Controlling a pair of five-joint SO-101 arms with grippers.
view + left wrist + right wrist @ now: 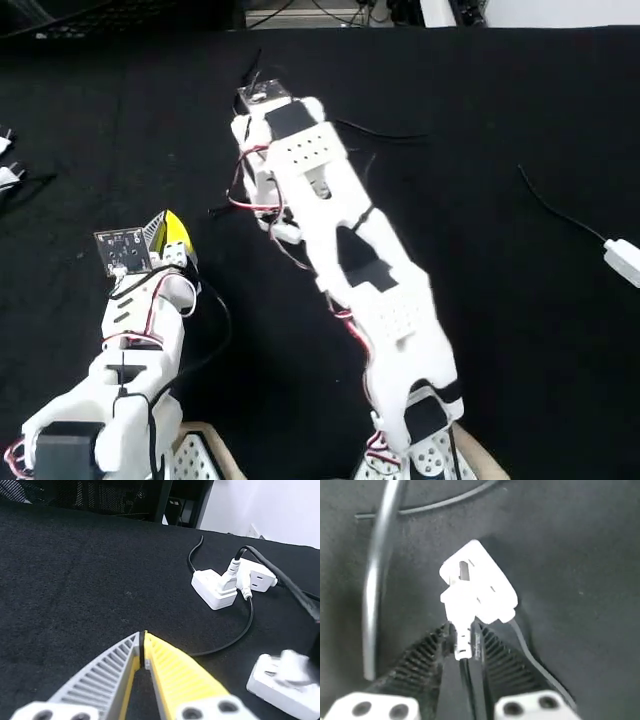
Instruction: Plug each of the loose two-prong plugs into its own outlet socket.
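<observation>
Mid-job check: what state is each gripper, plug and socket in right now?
left gripper: shut, nothing in it.
right gripper: shut on the white plug.
white plug: held over the socket block; not seated.
far socket: a corded plug in it.
near socket: blurred, cannot tell.

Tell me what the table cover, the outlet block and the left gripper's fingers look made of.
Table cover: black cloth, felt-like, matte, with lint specks.
Outlet block: white moulded plastic, smooth, slight sheen.
Left gripper's fingers: likely printed plastic, one yellow, one grey, ribbed, matte.
</observation>
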